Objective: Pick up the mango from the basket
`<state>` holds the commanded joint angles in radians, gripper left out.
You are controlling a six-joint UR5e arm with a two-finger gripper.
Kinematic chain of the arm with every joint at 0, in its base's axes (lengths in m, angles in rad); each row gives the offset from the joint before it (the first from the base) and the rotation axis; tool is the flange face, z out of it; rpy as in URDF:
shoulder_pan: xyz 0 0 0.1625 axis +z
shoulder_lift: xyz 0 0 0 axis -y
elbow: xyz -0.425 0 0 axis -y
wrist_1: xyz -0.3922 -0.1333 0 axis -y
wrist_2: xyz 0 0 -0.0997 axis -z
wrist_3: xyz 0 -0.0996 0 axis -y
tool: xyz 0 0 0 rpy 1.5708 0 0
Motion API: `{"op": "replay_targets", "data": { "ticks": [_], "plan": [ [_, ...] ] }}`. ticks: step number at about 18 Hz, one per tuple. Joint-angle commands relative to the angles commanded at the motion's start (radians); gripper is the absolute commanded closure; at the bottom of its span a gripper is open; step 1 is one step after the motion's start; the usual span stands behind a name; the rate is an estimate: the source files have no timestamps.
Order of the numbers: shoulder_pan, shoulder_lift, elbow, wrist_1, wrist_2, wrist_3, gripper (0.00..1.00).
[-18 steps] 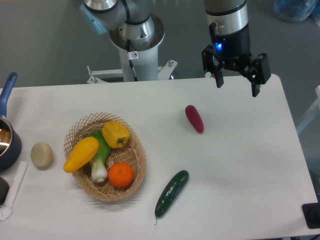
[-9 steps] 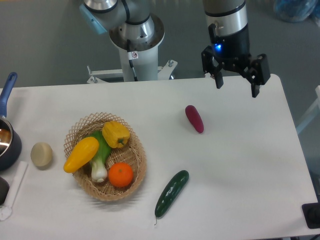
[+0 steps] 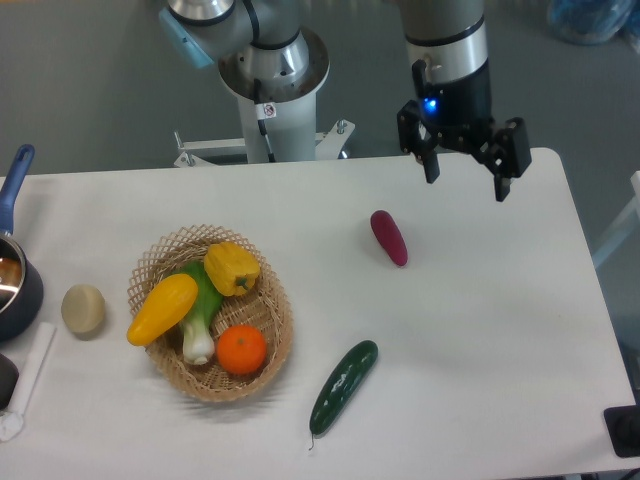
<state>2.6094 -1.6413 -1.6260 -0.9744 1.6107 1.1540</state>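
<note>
The mango (image 3: 162, 309) is a smooth yellow fruit lying slanted on the left side of the tan wicker basket (image 3: 260, 375), its lower end poking over the rim. Beside it in the basket lie a lumpy yellow bell pepper (image 3: 232, 268), a round orange (image 3: 241, 350) and a green-and-white vegetable (image 3: 201, 318). My gripper (image 3: 465, 181) hangs open and empty above the table's far right, well away from the basket, with its two fingers spread wide.
A dark red vegetable (image 3: 389, 237) lies mid-table below the gripper's left side. A green cucumber (image 3: 343, 386) lies near the front. A pale round potato (image 3: 83, 309) and a blue-handled pot (image 3: 14, 270) sit at the left edge. The arm's base (image 3: 270, 75) stands behind the table.
The gripper has shifted slightly to the left and stays open. Nothing on the table has moved.
</note>
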Motion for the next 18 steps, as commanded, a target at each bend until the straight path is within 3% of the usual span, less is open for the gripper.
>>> {"op": "replay_targets", "data": {
  "ticks": [4, 11, 18],
  "plan": [
    [-0.046, -0.029, 0.005, 0.039, -0.002, -0.201, 0.00],
    [-0.140, -0.078, 0.006, 0.042, -0.038, -0.342, 0.00],
    [-0.279, -0.133, 0.084, 0.042, -0.034, -0.692, 0.00]
  ]
}}
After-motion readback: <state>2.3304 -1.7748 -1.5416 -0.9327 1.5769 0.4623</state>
